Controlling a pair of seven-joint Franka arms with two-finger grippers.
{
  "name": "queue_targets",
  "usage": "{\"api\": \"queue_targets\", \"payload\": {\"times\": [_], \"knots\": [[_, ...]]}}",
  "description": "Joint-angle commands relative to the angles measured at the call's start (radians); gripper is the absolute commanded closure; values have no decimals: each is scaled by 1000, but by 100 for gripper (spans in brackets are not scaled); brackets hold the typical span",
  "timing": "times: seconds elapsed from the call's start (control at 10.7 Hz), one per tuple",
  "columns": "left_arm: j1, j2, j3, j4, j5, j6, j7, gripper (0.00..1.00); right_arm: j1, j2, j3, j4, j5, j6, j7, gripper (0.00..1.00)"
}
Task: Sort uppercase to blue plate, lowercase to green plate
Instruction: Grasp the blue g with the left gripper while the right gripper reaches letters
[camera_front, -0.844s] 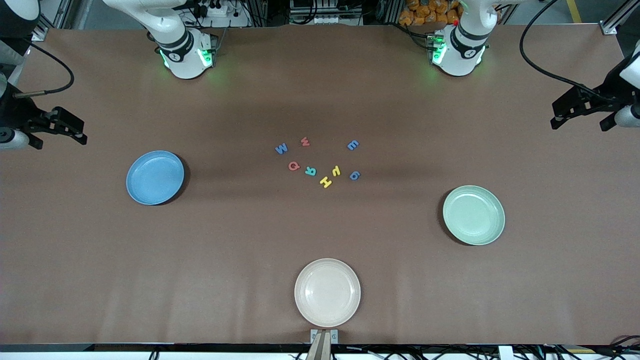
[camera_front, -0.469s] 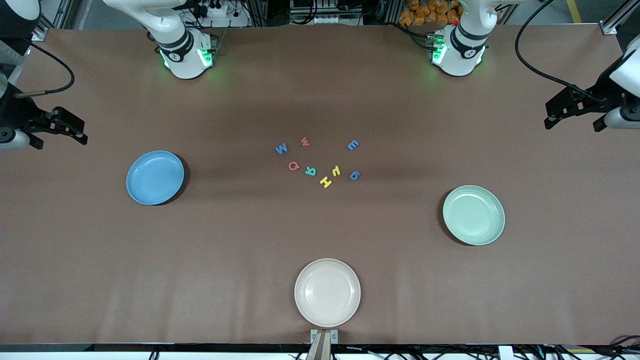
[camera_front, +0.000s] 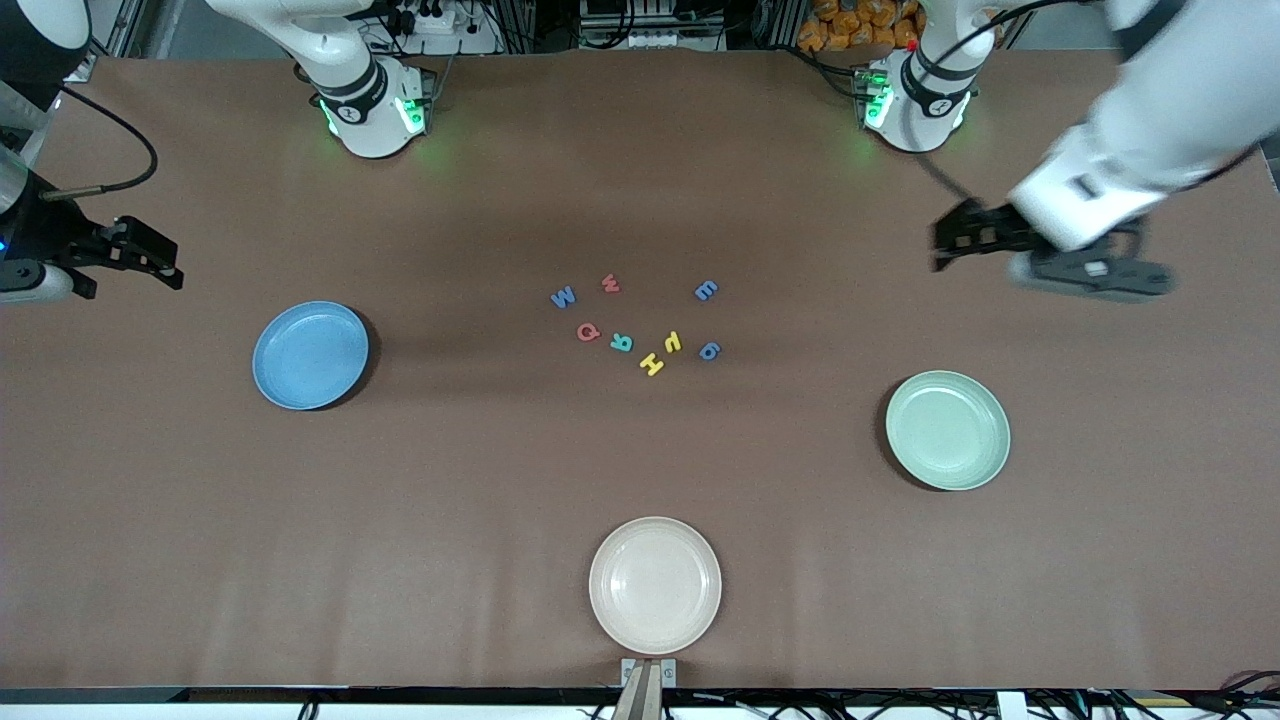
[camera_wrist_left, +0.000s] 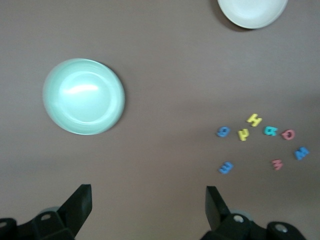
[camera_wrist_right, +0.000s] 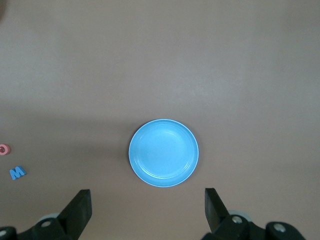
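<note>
Brown table (camera_front: 400, 520) holds a round sky-blue plate (camera_front: 310, 355) below the right end effector (camera_front: 140, 255) and a round pale-green plate (camera_front: 947, 430) near the left end effector (camera_front: 965, 240); both end effectors empty, jaws spread.

Foam letters (camera_front: 640, 325) clustered between them, tightly packed: a grab risks nudging neighbours or confusing W/w, H/h.

Only the front view shows both arms; the right wrist view shows just two letters.

Eight foam letters (camera_front: 640, 325) are lying bunched at the middle of the desk (camera_front: 450, 480), several nearly touching, leaving tight gaps for jaws. Wide bare desk is separating them from the blue plate (camera_front: 310, 355), the green plate (camera_front: 947, 430) and the cream plate (camera_front: 655, 585).
</note>
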Motion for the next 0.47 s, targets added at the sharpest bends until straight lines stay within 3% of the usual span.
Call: {"api": "queue_targets", "payload": {"times": [0.0, 0.19, 0.38], "knots": [[-43, 91, -102, -25, 43, 79, -130, 0, 13, -32, -1, -33, 13, 10, 3, 0], [-77, 195, -165, -24, 175, 146, -143, 0, 22, -27, -1, -41, 15, 27, 6, 0], [-88, 274, -195, -25, 192, 229, -97, 0, 50, -27, -1, -69, 15, 55, 10, 0]]}}
